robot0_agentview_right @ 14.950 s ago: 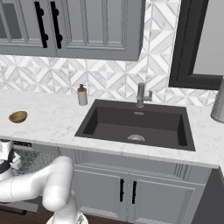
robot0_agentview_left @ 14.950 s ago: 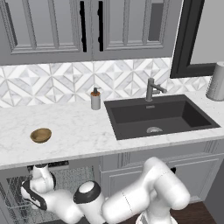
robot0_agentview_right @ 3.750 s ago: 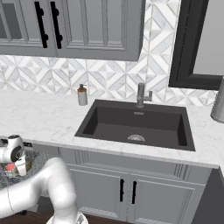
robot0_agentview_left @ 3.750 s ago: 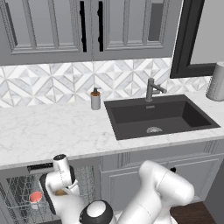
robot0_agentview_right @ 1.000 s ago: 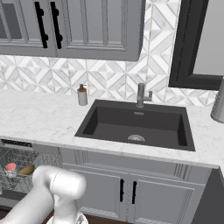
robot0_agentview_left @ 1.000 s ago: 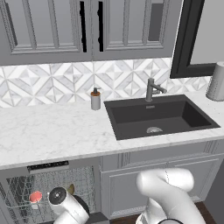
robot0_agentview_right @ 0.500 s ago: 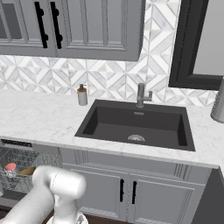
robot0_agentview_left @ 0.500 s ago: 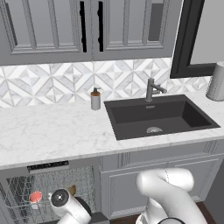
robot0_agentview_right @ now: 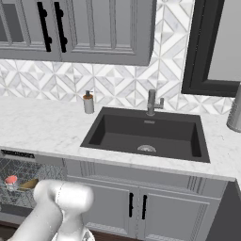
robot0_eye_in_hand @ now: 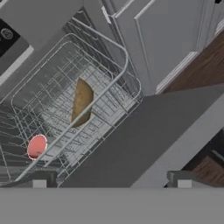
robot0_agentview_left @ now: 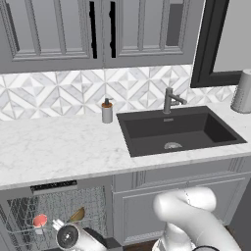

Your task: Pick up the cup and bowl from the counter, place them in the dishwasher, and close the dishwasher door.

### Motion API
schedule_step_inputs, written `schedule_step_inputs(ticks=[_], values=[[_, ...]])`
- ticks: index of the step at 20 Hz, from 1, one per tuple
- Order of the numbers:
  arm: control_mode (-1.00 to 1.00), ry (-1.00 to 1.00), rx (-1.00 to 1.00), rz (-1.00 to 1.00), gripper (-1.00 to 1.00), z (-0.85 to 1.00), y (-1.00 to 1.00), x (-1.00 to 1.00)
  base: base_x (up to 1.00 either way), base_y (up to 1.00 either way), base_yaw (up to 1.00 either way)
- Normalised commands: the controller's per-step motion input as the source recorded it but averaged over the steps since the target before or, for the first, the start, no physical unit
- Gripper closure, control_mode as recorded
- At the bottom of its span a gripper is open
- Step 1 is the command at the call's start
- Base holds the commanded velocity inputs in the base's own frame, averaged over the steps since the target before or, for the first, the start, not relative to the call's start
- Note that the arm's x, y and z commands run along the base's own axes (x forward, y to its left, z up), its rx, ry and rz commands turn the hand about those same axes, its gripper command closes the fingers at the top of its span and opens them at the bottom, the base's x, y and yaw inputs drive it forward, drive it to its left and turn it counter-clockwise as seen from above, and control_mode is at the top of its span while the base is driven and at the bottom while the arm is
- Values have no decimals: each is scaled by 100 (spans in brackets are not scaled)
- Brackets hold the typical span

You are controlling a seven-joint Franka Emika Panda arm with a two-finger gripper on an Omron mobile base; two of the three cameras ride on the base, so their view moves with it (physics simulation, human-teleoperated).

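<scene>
The dishwasher [robot0_agentview_left: 54,187] stands open under the white marble counter [robot0_agentview_left: 59,147]. In its wire rack [robot0_eye_in_hand: 109,65] the brown bowl [robot0_eye_in_hand: 82,101] leans on edge and the cup [robot0_eye_in_hand: 37,145] shows its red inside. From the base views the cup [robot0_agentview_left: 40,219] and bowl [robot0_agentview_left: 76,214] sit side by side in the rack, as do the cup [robot0_agentview_right: 10,180] and bowl [robot0_agentview_right: 29,183]. The dishwasher door [robot0_eye_in_hand: 144,140] lies folded down, flat and grey. My gripper [robot0_eye_in_hand: 111,181] hovers low over the door, open, with nothing between its fingertips [robot0_eye_in_hand: 40,180].
A dark sink [robot0_agentview_left: 176,130] with a faucet [robot0_agentview_left: 169,100] is set in the counter to the right. A grey soap dispenser [robot0_agentview_left: 107,111] stands to the left of it. Grey cabinet doors [robot0_eye_in_hand: 175,39] flank the dishwasher, with wood floor [robot0_eye_in_hand: 205,61] below.
The bowl left the counter and now rests in the rack beside the cup. Over the last second my hand sank a little lower in front of the rack.
</scene>
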Motion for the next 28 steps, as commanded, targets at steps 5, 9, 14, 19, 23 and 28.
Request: schedule_step_inputs(ticks=[5, 9, 14, 19, 23, 28], values=[[-100, -21, 12, 1, -100, 46, -3, -7, 0, 0, 0], [-100, -14, 13, 0, -100, 30, -9, -17, 0, 0, 0], [-100, -6, 3, 1, -100, 14, 0, -13, 0, 0, 0], [-100, -6, 0, 4, -100, 9, 22, -32, 0, 0, 0], [-100, -10, 1, 3, -100, 2, 14, -44, 0, 0, 0], [-100, -5, 0, 3, -100, -6, 9, -48, 0, 0, 0]])
